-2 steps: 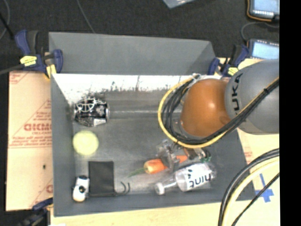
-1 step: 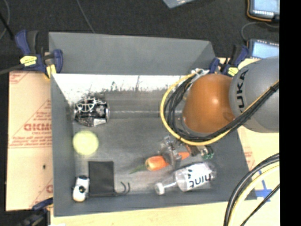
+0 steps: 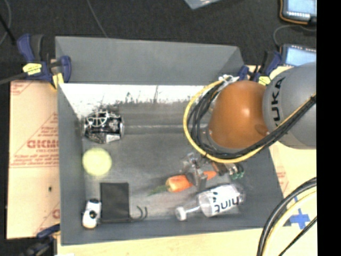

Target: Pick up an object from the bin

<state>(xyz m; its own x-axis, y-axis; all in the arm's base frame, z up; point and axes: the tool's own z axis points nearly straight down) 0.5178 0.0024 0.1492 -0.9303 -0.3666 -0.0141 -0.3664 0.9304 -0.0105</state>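
Bin (image 3: 154, 63): plain grey metal, with a whitish scuffed band flecked with dark marks along the far inner wall. Contents: a patterned ball (image 3: 103, 127) webbed in black and white, a pale yellow-green ball (image 3: 97, 161), a plain black flat block (image 3: 114, 201), a small white object (image 3: 91, 215) with black marking, an orange toy carrot (image 3: 178, 183) with a green stem, and a clear bottle (image 3: 216, 202) with a white label lettered in black. Robot: orange wrist cover (image 3: 237, 116), yellow and black cables (image 3: 194, 124) looped around it, grey arm (image 3: 295, 105) with black lettering.
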